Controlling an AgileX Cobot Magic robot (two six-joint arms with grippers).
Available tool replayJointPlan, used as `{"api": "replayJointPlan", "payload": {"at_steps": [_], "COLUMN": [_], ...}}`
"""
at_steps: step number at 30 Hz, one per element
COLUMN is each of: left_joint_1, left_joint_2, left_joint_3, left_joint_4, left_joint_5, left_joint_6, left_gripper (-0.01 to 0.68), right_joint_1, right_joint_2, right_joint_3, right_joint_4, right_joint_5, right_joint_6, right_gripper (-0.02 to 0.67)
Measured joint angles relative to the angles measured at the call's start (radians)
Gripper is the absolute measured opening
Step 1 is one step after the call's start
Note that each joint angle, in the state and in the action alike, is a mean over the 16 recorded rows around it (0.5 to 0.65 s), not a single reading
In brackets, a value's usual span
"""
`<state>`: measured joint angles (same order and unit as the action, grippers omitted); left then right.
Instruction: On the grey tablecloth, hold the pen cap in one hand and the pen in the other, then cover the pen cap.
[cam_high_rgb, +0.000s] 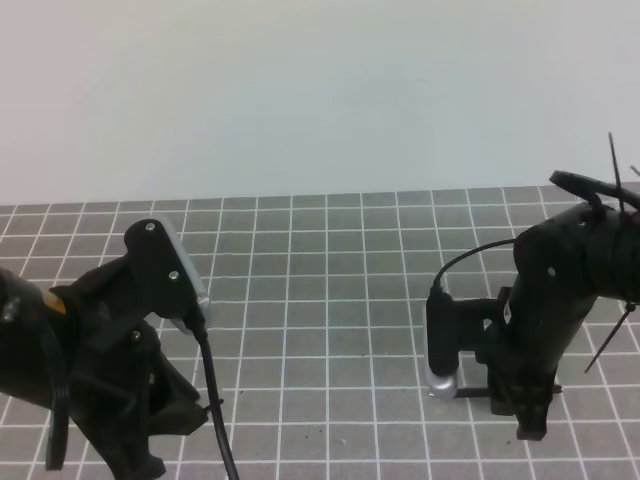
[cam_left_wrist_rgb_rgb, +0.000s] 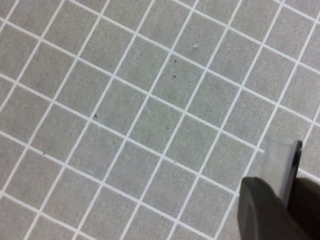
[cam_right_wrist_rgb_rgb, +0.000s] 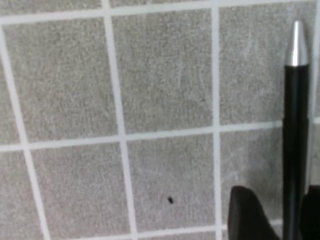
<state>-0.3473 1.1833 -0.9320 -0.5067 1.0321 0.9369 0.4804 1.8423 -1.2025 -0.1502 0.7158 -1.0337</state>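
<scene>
Lab bench: gridded grey tablecloth (cam_high_rgb: 330, 300), blank wall (cam_high_rgb: 300, 90).

On the grey tablecloth (cam_high_rgb: 330, 300), the left arm (cam_high_rgb: 100, 370) crouches at the near left corner and the right arm (cam_high_rgb: 560, 310) hangs near the right edge, with a thin pen (cam_high_rgb: 478, 392) jutting leftward beneath it.
</scene>
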Motion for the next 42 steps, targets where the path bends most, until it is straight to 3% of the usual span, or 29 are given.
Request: {"api": "replayJointPlan", "payload": {"at_steps": [7, 23, 42], "left_joint_1": [0.000, 0.000, -0.011], "left_joint_2": [0.000, 0.000, 0.005], "left_joint_3": [0.000, 0.000, -0.161], "left_joint_4": [0.000, 0.000, 0.089], "left_joint_5": [0.004, 0.005, 0.180], "left_joint_6": [0.000, 0.000, -0.117], "left_gripper": [0.052, 0.047, 0.043], "right_joint_1": [0.000, 0.000, 0.001], "right_joint_2": [0.033, -0.020, -0.461], "right_joint_3": [-0.006, -0.021, 0.034], "right_joint_4": [-0.014, -0.101, 0.026], "right_joint_5": [-0.009, -0.012, 0.012], "right_joint_6": [0.011, 0.120, 0.210], "right_gripper": [0.243, 0.001, -0.003]}}
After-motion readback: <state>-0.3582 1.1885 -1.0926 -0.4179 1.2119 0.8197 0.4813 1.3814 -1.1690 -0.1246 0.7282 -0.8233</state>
